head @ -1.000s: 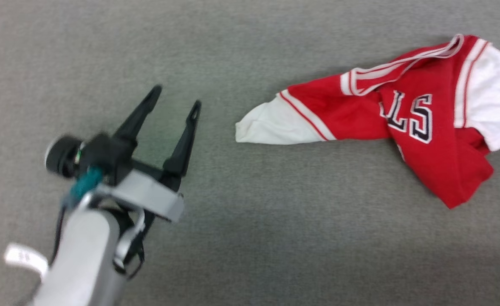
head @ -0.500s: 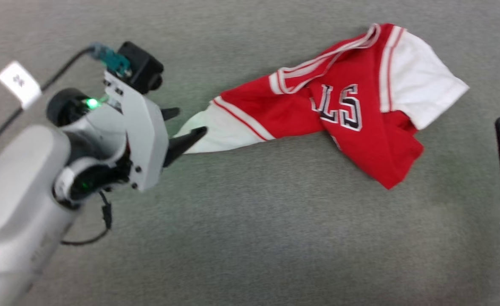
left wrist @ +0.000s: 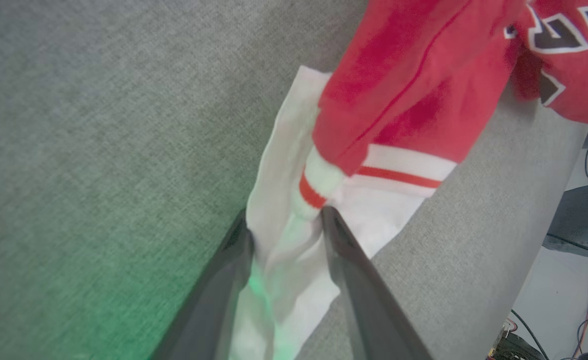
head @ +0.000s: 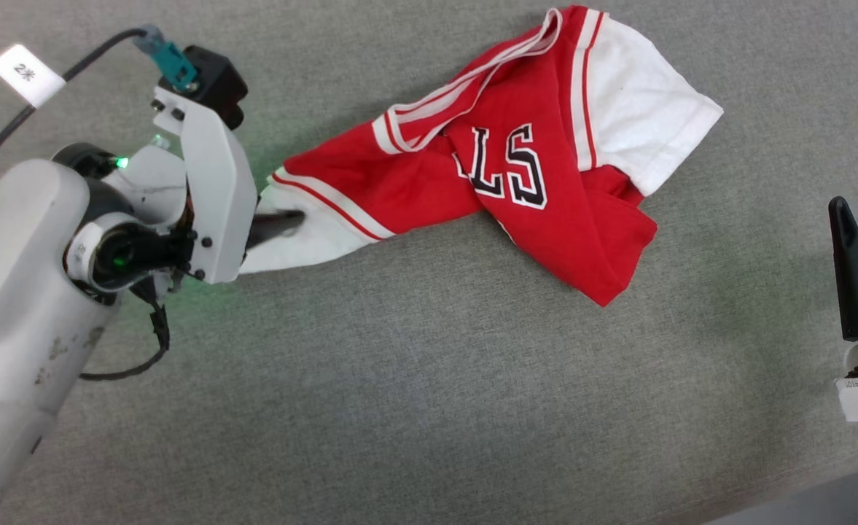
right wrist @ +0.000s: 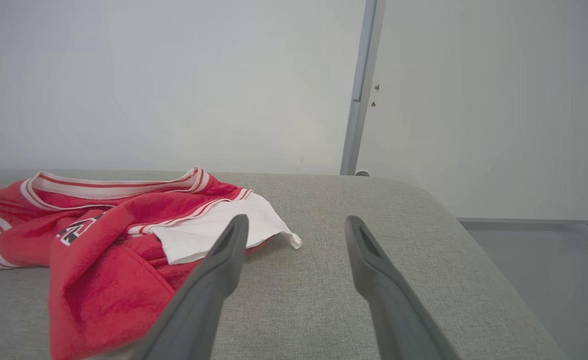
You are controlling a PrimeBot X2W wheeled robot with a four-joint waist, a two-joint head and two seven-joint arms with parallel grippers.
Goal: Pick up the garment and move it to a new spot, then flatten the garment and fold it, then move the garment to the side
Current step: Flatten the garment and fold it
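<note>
Now my left pincer (left wrist: pixel 285 215) clamps the bunched white sleeve tip of the garment (head: pixel 560 219); my right pincer (right wrist: pixel 296 220) hangs open, well clear of the garment's far sleeve.

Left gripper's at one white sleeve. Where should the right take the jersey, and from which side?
The other white sleeve, near its open hem, coming from the robot's right. It lies spread flat with its hem toward the right gripper, which is open, while the jersey's red middle is twisted and bunched.
</note>
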